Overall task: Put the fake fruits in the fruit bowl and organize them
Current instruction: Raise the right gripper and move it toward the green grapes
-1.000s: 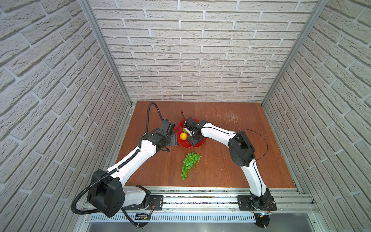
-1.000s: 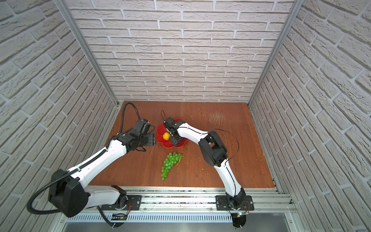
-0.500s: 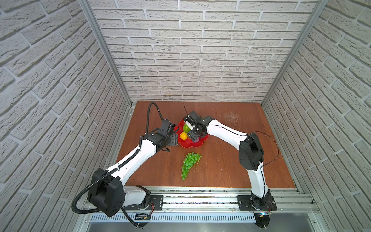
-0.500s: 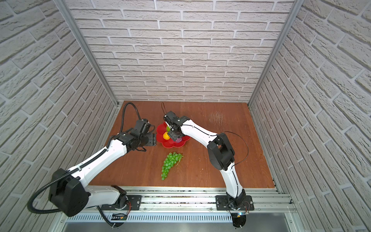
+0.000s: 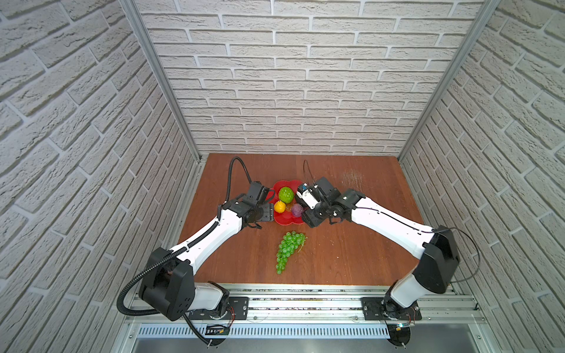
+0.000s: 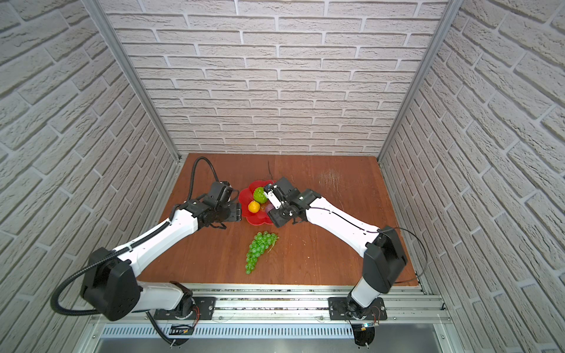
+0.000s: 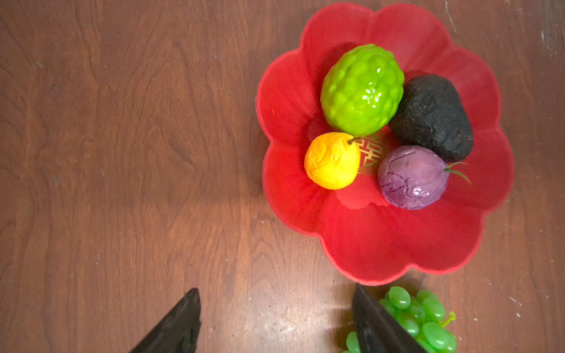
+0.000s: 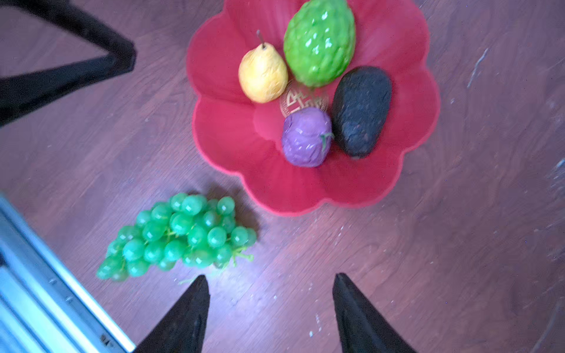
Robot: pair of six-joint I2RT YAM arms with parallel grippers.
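The fruit bowl (image 5: 282, 219) (image 6: 256, 219) (image 7: 397, 244) (image 8: 305, 189) is a red flower-shaped dish at mid table. In it lie the bumpy green ball (image 5: 286, 194) (image 7: 362, 90) (image 8: 319, 42), the yellow pear (image 5: 279, 207) (image 7: 332, 161) (image 8: 263, 78), the purple fruit (image 5: 297, 209) (image 7: 411, 177) (image 8: 306, 137) and the dark avocado (image 7: 432, 117) (image 8: 360, 110). The green grape bunch (image 5: 289, 249) (image 6: 260, 249) (image 7: 422, 318) (image 8: 177, 235) lies on the wood just in front of the bowl. My left gripper (image 7: 276, 288) hangs open and empty at the bowl's left edge. My right gripper (image 8: 269, 276) hangs open and empty at the bowl's right front.
The wooden table (image 5: 351, 250) is walled by brick panels on three sides, with a metal rail (image 5: 305, 298) along its front edge. The left gripper's black fingers (image 8: 116, 58) show in the right wrist view, beside the bowl.
The right arm has drawn back from over the bowl toward the right, uncovering the fruits, and its jaws have narrowed a little. The left arm has stayed almost still.
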